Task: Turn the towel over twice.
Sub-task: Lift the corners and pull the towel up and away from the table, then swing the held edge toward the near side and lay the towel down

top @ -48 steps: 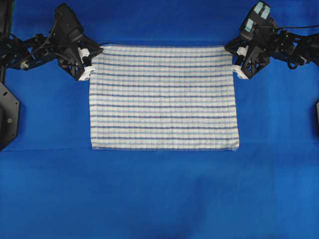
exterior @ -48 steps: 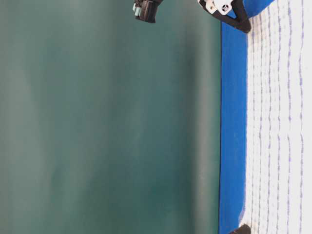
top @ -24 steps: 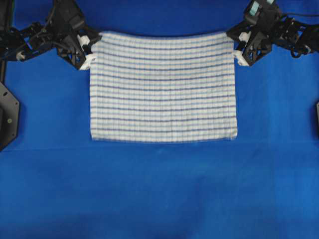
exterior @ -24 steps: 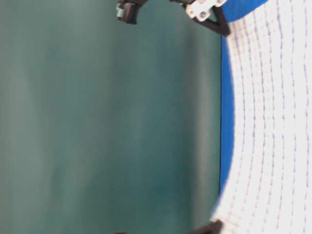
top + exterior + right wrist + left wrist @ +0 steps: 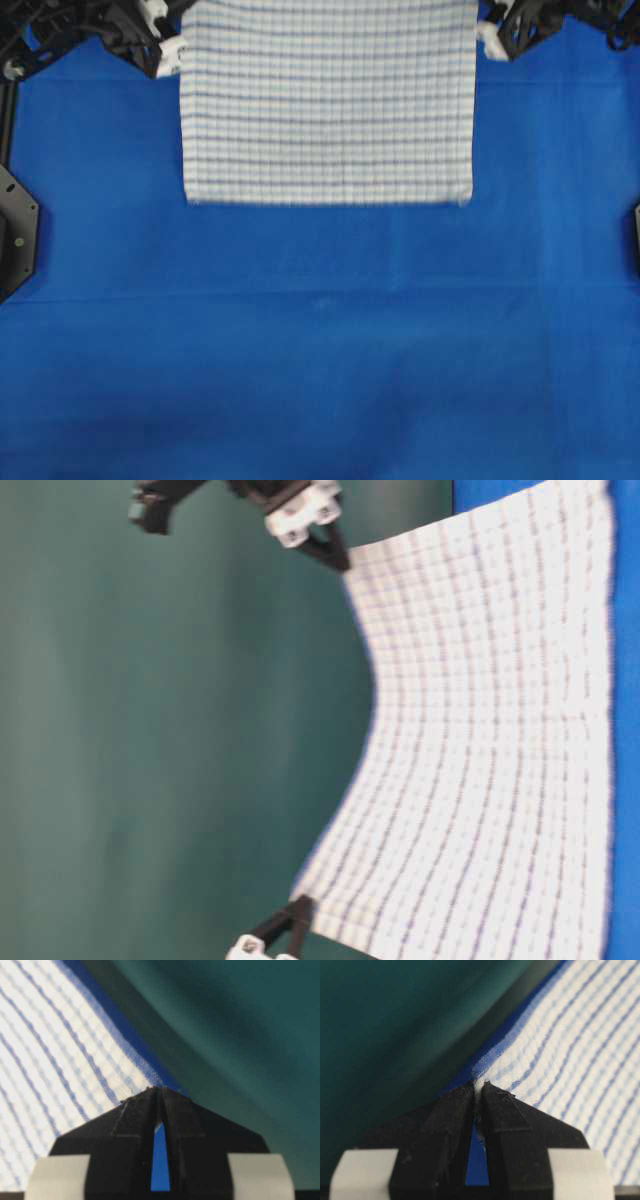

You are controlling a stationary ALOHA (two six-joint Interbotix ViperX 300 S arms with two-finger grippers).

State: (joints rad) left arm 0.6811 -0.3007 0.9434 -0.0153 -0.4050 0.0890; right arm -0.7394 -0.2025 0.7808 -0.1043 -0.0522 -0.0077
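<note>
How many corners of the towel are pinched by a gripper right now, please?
2. The left gripper is shut on one far corner of the towel, and the right gripper on the other far corner. The two near corners are free, at the blue cloth.

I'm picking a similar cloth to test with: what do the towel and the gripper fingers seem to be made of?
The towel: woven cotton-like fabric, matte, with visible open weave and thread stripes. The left gripper fingers: matte black, faintly layered, likely printed plastic.
</note>
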